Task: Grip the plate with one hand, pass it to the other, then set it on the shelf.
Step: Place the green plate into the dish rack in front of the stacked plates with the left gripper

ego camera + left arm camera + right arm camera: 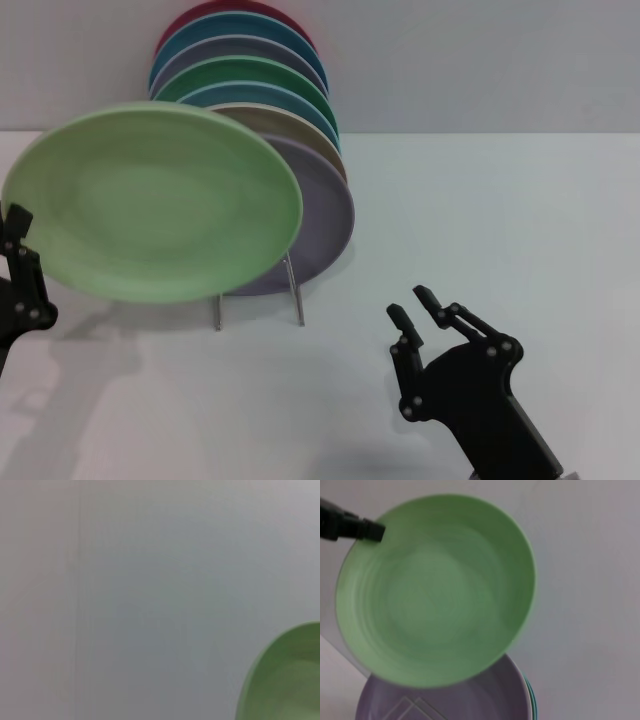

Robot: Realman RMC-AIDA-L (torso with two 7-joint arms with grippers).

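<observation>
The pale mint-green plate (155, 200) is held in the air, tilted, in front of the rack's row of plates. My left gripper (17, 230) is shut on its left rim; one black finger (367, 528) shows on the rim in the right wrist view, where the plate (437, 587) shows almost whole. The left wrist view shows only an edge of the plate (285, 680). The shelf (296, 292) is a silver wire rack whose two legs show under the plates. My right gripper (417, 308) is open and empty, low at the front right, apart from the plate.
The rack holds several upright plates: a lilac one (325, 215) at the front, then beige, blue, emerald green (250, 75), grey, teal and red behind. A white table (500, 220) and a pale wall lie around.
</observation>
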